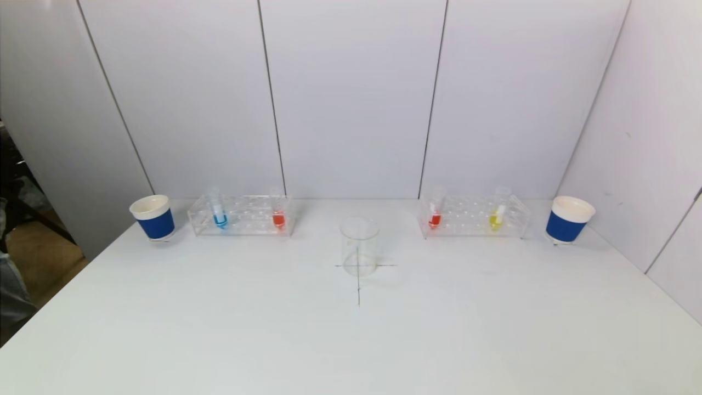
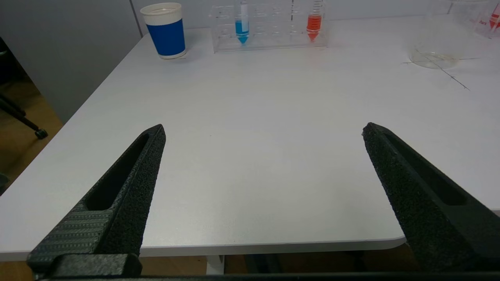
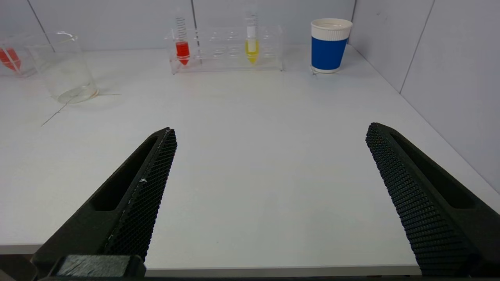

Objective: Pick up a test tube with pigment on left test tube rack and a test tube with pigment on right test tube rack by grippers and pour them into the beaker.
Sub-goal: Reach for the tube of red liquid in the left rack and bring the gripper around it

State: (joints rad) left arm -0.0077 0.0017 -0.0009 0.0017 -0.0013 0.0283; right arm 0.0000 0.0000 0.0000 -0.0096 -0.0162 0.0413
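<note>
So far nothing is done: we hold our left gripper (image 2: 262, 132) and right gripper (image 3: 269, 130) over the table's (image 1: 351, 340) near edge, both spread wide and empty, neither showing in the head view. Farther out, the beaker (image 1: 359, 246) stands empty on its crossed lines at the table's middle. Farthest, along the wall, the left rack (image 1: 242, 215) holds a blue tube (image 1: 219, 209) and an orange tube (image 1: 278, 211); the right rack (image 1: 474, 215) holds a red tube (image 1: 435, 209) and a yellow tube (image 1: 498, 211). A paper cup (image 1: 153, 217) flanks each rack outside. Both pickups and pours remain.
</note>
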